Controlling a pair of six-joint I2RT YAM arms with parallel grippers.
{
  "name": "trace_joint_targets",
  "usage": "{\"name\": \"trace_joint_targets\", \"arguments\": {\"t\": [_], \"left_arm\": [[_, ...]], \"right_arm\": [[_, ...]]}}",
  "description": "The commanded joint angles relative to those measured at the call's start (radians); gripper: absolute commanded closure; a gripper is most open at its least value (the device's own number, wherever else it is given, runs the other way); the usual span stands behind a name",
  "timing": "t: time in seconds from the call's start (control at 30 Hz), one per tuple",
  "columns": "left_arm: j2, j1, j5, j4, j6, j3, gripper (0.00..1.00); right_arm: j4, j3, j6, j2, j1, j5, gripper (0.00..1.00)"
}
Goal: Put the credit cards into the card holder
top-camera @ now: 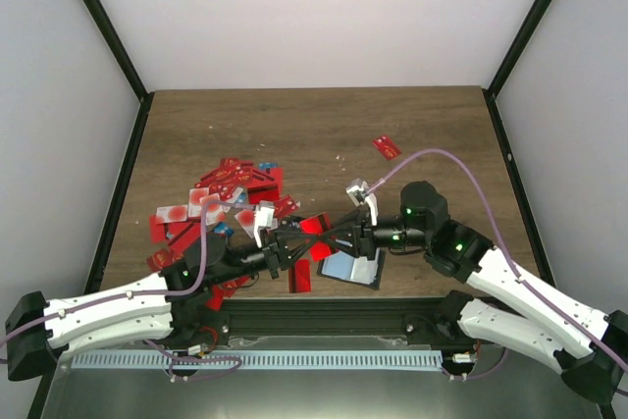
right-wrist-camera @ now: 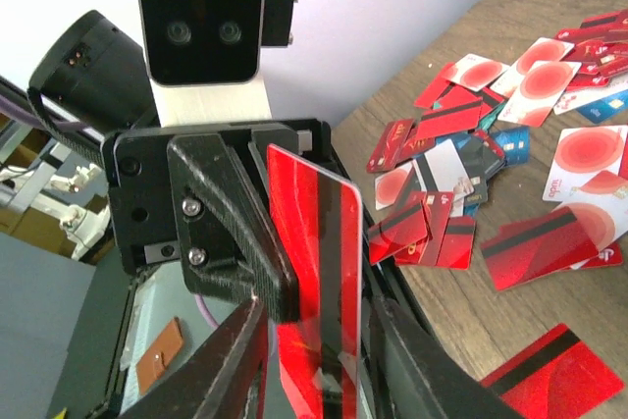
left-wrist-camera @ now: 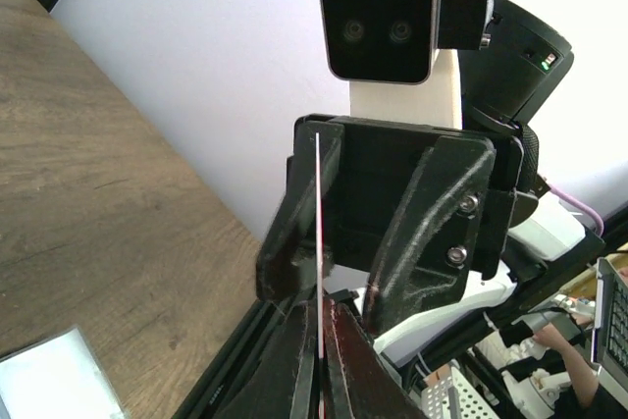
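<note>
White walls are boxing in a wooden table [top-camera: 324, 125] where two arms are meeting mid-surface over one red card [top-camera: 314, 225]. From above, the left gripper [top-camera: 297, 242] is presenting that card on edge to the right gripper [top-camera: 334, 235], probably so it can be re-gripped for sliding into the card holder [top-camera: 351, 268]. The holder is lying open just in front of them, touched by neither. A loose card [top-camera: 300, 277] is lying just beside the holder's left edge. Most credit cards [top-camera: 231, 198] are sprawling in a heap at left, and a stray card [top-camera: 387, 147] is sitting well apart, toward the back, right of centre.

Through the left wrist camera, its own fingers [left-wrist-camera: 290, 372] are pinching the card's lower edge. The card is rising knife-thin between the right gripper's slightly parted fingers; whether one is touching it is hard to tell.

Through the right wrist camera, the right fingers [right-wrist-camera: 245, 360] are standing slightly apart on either side of the card, gripping nothing, with the heap lying beyond.
</note>
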Motion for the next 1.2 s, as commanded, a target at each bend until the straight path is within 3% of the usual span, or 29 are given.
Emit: {"name": "trace_joint_targets", "arguments": {"t": [0.0,0.23,0.37,0.5,0.67,0.73,0.97,1.17], "left_arm": [[-0.004,0.005,0.012,0.003,0.019,0.031,0.96],[0.001,0.005,0.001,-0.034,0.026,0.053,0.96],[0.011,0.005,-0.002,-0.031,0.022,0.056,0.96],[0.028,0.005,-0.015,-0.036,0.019,0.059,0.95],[0.094,0.004,-0.134,-0.153,0.026,0.07,0.42],[0.129,0.005,-0.154,-0.161,0.035,0.065,0.37],[0.35,0.005,-0.191,-0.268,0.048,0.133,0.26],[0.572,-0.005,-0.184,-0.335,0.057,0.229,0.26]], "right_arm": [[-0.032,0.046,-0.014,-0.032,0.0,-0.028,0.73],[-0.033,0.03,-0.008,-0.055,0.0,-0.081,0.85],[-0.022,0.021,0.003,-0.057,0.0,-0.096,0.98],[-0.07,0.022,0.028,-0.067,0.0,-0.023,0.99],[-0.224,-0.024,0.113,-0.11,-0.002,0.228,0.99],[-0.305,-0.047,0.169,-0.112,-0.003,0.327,0.99],[-0.47,-0.161,0.362,-0.167,-0.007,0.461,0.99],[-0.538,-0.256,0.469,-0.21,-0.01,0.504,0.99]]}}
